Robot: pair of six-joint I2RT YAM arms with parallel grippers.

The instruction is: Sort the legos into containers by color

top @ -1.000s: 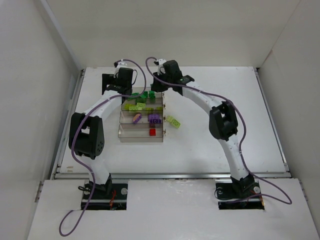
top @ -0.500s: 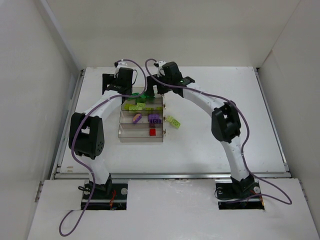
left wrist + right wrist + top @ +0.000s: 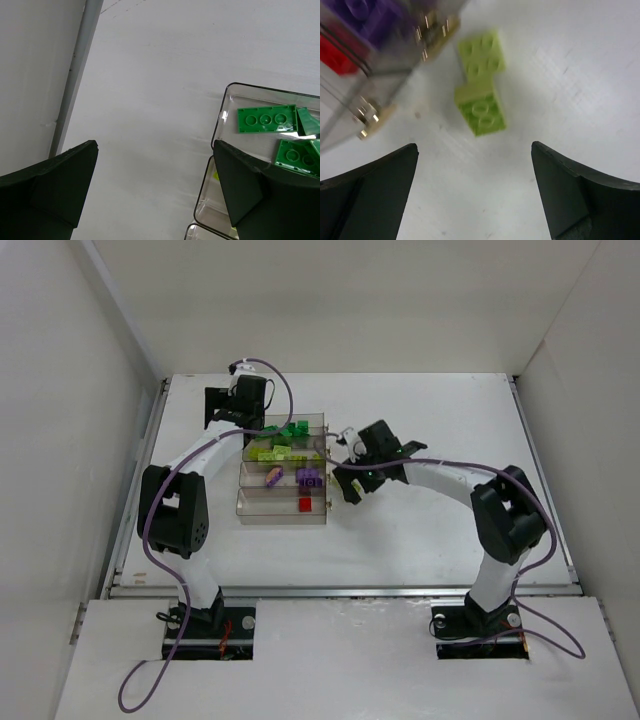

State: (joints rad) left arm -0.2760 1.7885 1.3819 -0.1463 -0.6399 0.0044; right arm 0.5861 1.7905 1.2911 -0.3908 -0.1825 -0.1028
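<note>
Item: yellow-green lego (image 3: pixel 481 112), loose on the surface just beside the right end of the containers (image 3: pixel 280 522). The right gripper (image 3: pixel 474 150) hangs over it, fingers spread wide and empty. Left gripper (image 3: pixel 155 146): fingers likewise spread and empty, beside the dark green legos (image 3: pixel 266 120). Handling advice: lower squarely, pinch the flat sides, stay off the containers' wall.

legos (image 3: pixel 481 112): smooth, slightly glossy plastic
containers (image 3: pixel 218 115): clear, shiny plastic with smoky walls
table (image 3: pixel 580 65): matt white, faintly scuffed
fingers (image 3: pixel 375 190): matt black, smooth
</note>
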